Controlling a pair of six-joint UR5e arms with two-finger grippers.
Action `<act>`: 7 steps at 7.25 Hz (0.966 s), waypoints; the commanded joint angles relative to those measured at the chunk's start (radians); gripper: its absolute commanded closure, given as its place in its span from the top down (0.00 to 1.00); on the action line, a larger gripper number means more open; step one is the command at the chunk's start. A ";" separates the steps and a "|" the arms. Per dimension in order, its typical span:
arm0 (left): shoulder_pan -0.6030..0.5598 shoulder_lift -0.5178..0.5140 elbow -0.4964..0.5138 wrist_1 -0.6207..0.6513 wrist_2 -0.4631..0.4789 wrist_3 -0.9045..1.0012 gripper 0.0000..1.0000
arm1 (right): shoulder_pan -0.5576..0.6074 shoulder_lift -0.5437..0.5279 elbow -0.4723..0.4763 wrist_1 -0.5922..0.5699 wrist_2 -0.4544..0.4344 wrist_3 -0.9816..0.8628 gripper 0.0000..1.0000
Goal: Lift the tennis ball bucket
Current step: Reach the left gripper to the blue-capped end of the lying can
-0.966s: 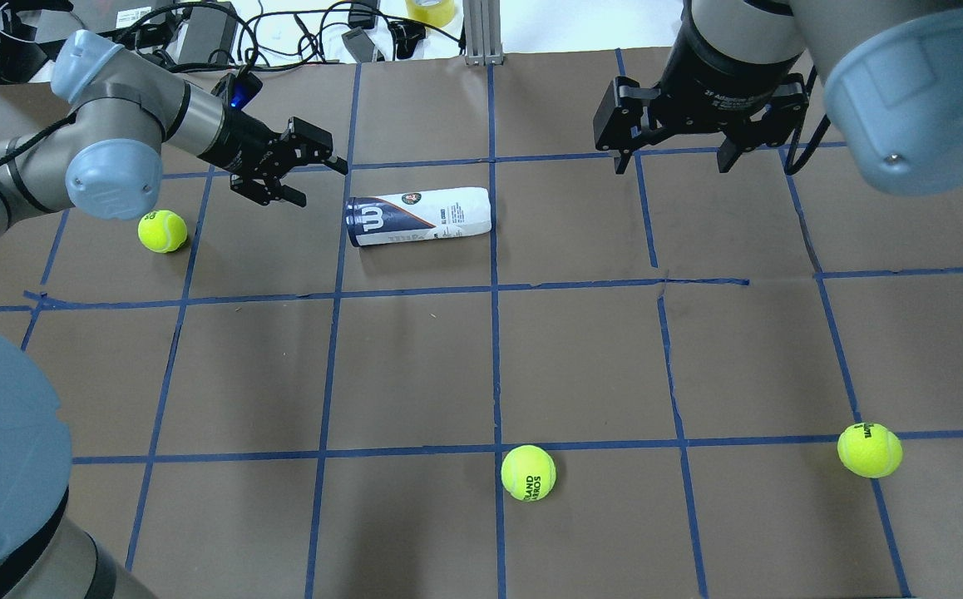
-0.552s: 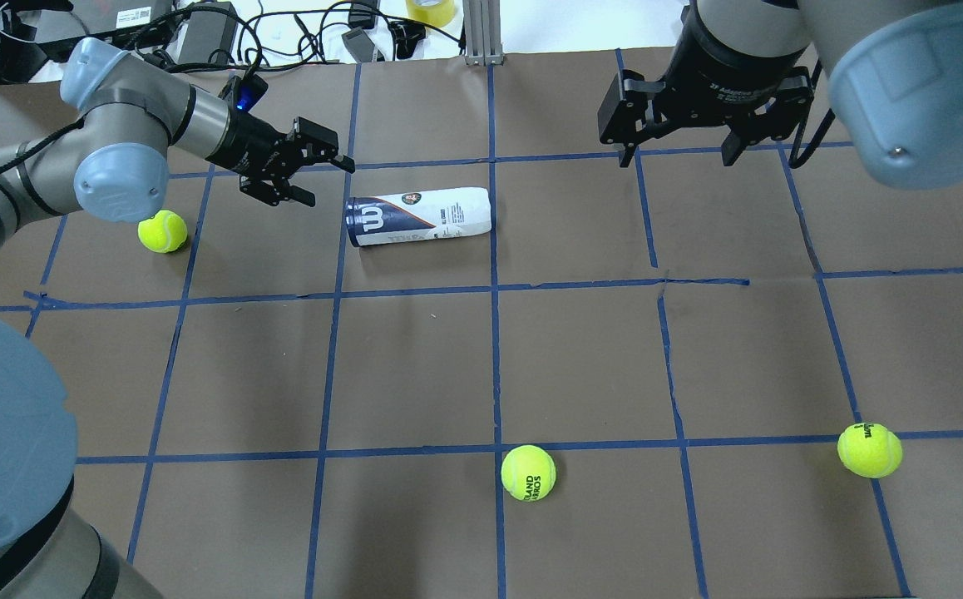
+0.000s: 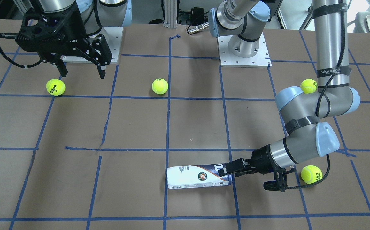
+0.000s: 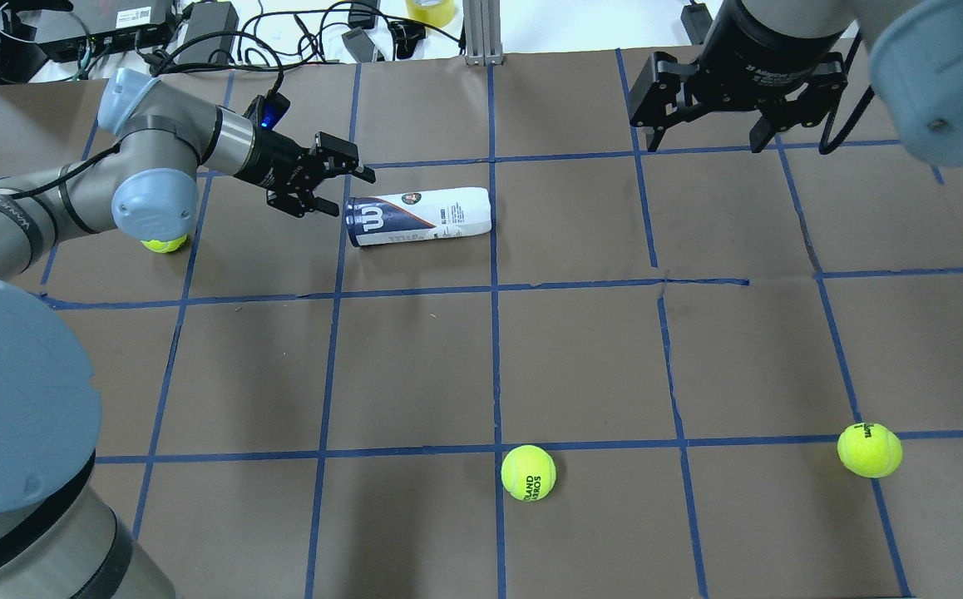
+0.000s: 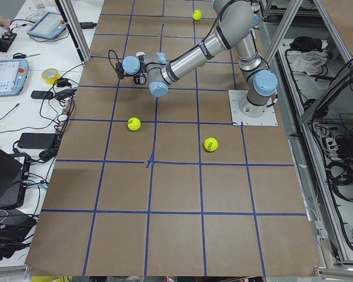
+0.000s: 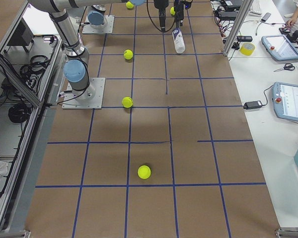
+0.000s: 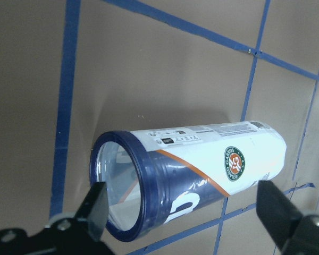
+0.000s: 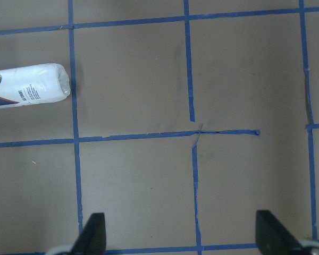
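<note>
The left gripper (image 4: 351, 194) has slid right, jaws apart, to just beside the blue-rimmed end of the tennis ball can (image 4: 419, 215) lying upper-centre; a grasp looks imminent. The right gripper (image 4: 704, 148), also apart, has backed off.

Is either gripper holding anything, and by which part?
Nothing is held. The left gripper is open at the navy end of the can, not gripping it; the right gripper hangs open.

In the overhead view the left gripper (image 4: 350, 195) has slid toward 3 o'clock and now sits just beside the dark-rimmed end of the tennis ball bucket (image 4: 419, 215). The right gripper (image 4: 706, 148) has drifted toward 2 o'clock. The left arm's elbow (image 4: 155, 202) now covers most of one tennis ball (image 4: 164, 244)
</note>
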 commanded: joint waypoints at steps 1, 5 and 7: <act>-0.026 -0.023 -0.003 0.019 -0.007 -0.020 1.00 | -0.007 -0.002 -0.001 0.003 -0.007 -0.005 1.00; -0.047 -0.027 -0.003 0.017 0.002 -0.083 0.06 | -0.005 -0.006 0.001 0.005 -0.008 -0.005 1.00; -0.048 -0.005 0.012 0.020 0.002 -0.241 0.00 | -0.004 -0.008 0.002 0.002 -0.008 -0.005 1.00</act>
